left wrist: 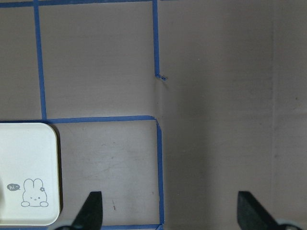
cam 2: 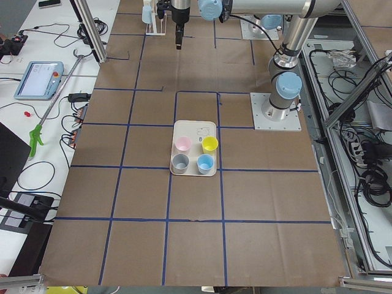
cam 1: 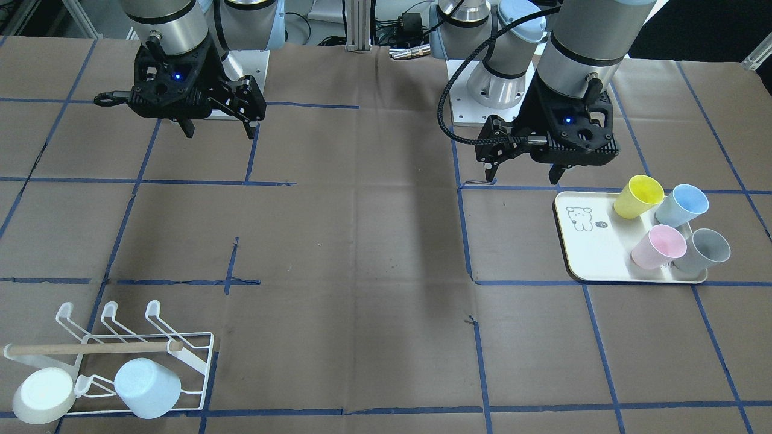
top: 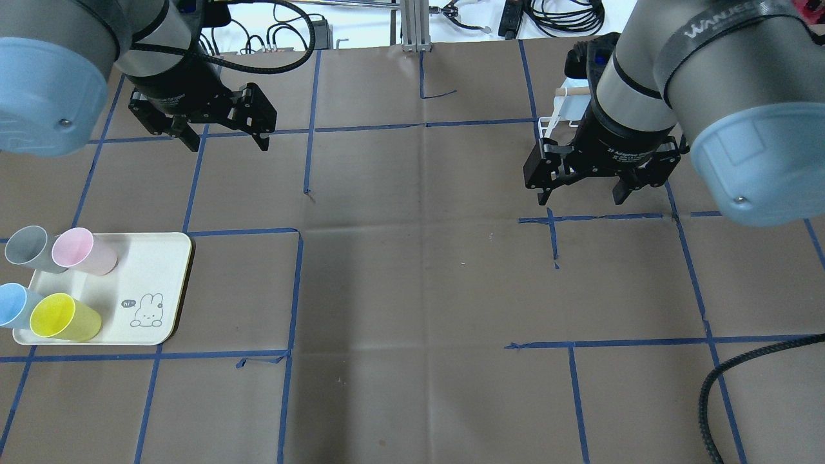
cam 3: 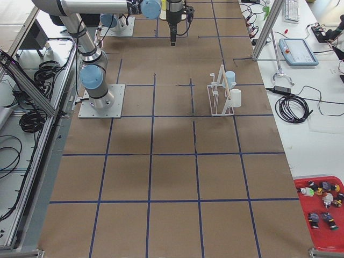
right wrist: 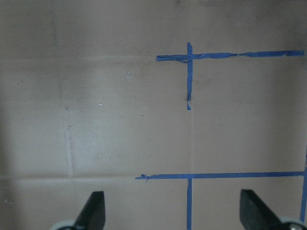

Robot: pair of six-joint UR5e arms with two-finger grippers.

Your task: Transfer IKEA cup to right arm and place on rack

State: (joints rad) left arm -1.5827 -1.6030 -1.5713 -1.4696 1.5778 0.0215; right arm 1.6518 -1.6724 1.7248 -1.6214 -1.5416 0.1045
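Both claws hang wide and empty. The left gripper (cam 1: 523, 179) is just to the right of the cream tray (cam 1: 594, 256) near the bench's left edge, and the right gripper (cam 1: 219, 132) is toward the right edge. Four IKEA cups (cam 1: 658, 247) stand mouth-up on the tray, the yellow cup (cam 1: 638, 196) nearest. They look light, stiff and smooth (tapered, so probably slippery). Pinch the rim wall, leaving the body free for handover. The rack (cam 1: 199, 361) sits at the right operators'-side corner.
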